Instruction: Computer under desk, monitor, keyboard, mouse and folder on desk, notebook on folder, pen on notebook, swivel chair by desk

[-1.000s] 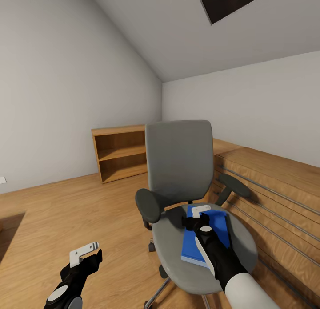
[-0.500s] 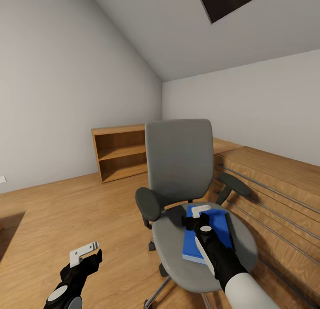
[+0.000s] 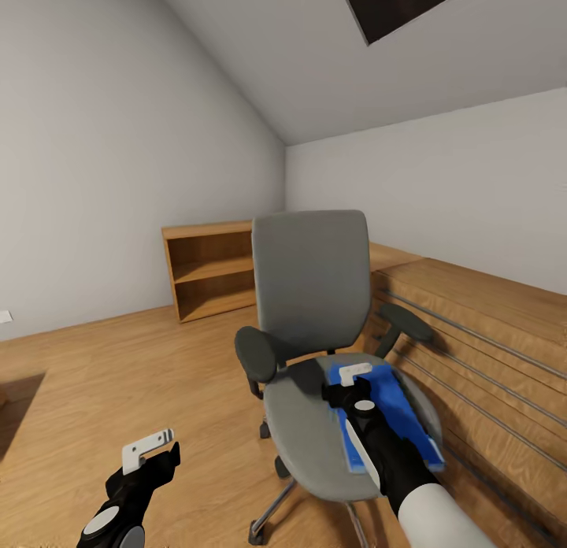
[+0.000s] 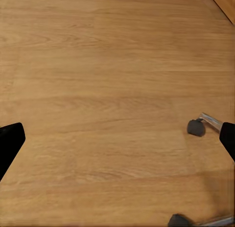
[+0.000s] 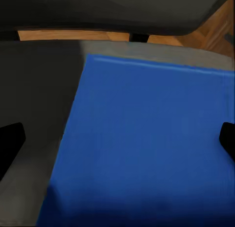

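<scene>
From the head view, the folder [image 3: 394, 410] lay on the seat of the swivel chair [image 3: 311, 296], its near right corner overhanging the seat edge, with the right pincer [image 3: 356, 375] just above it. The right wrist view added that the right pincer's tips stood spread wide, the blue cover between them. The left pincer [image 3: 148, 447] hung spread over the wooden floor [image 4: 98, 90], where the left wrist view caught a chair caster [image 4: 196, 127].

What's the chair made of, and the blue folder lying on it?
The chair looks padded with matte grey fabric; its armrests seem dark plastic and its legs shiny metal. The folder looks like smooth, thin card or plastic, flat with a pale edge. These are simulator renders, so that's a guess.
</scene>
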Controlling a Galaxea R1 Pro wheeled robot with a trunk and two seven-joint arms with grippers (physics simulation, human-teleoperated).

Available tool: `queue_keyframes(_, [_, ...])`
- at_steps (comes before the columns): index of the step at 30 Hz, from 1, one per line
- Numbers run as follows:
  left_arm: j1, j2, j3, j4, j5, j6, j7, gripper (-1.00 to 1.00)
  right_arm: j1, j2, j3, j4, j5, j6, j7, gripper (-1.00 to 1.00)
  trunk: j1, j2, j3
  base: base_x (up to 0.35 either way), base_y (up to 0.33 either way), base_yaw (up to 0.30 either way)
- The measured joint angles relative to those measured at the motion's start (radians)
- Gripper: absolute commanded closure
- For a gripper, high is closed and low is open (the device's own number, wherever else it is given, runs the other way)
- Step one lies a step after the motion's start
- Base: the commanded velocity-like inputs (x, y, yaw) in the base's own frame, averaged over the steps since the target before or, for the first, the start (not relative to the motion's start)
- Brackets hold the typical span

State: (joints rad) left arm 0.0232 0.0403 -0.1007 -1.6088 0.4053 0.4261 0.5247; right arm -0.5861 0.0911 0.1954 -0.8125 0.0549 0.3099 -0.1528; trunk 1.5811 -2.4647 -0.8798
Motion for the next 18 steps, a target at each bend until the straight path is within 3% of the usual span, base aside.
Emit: queue_keyframes(18, [0.000, 0.000, 0.000, 0.000, 0.000, -0.001, 0.000, -1.00, 0.000, 0.000, 0.000, 0.002, 0.004, 0.000, -0.002, -1.00, 0.000, 0.000, 0.000, -0.034, -0.009, 0.000])
